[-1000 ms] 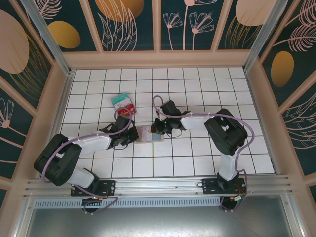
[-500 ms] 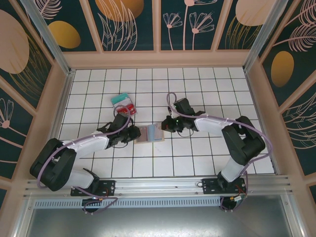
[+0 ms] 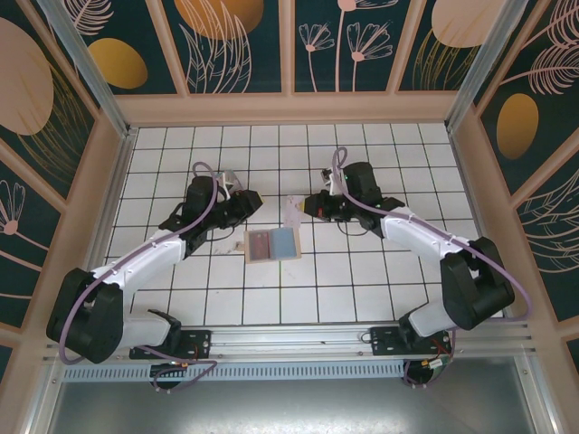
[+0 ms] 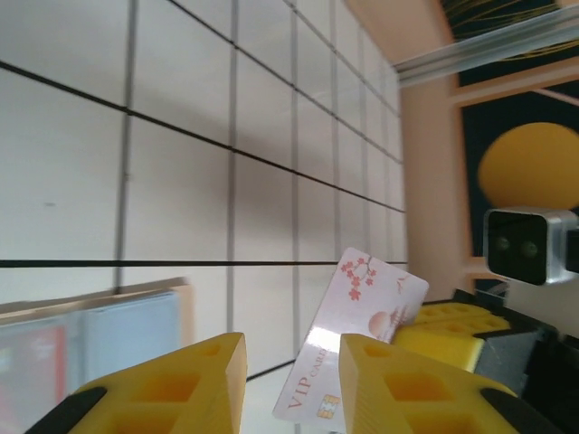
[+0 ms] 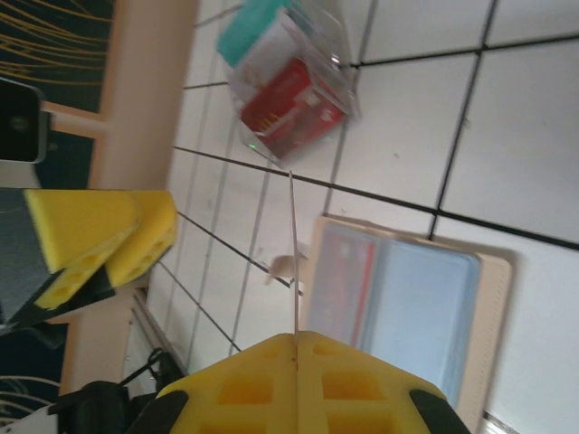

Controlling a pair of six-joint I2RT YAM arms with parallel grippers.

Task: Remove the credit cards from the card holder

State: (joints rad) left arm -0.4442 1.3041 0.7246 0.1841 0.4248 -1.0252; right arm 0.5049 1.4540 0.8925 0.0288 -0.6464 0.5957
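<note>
The right tool (image 5: 294,344) is clamped on a pale card (image 4: 357,334), raised on edge just above the open holder (image 3: 286,242) at centre frame — likely bound for the pile (image 5: 289,95) upper left. A red card (image 5: 348,276) sits in the holder's pocket. The left tool (image 4: 291,348) — fingers apart, empty — hovers beside the pile.

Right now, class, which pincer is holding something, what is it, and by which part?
The right pincer is shut on one edge of a white blossom-printed card. The left pincer is open and holds nothing.
</note>
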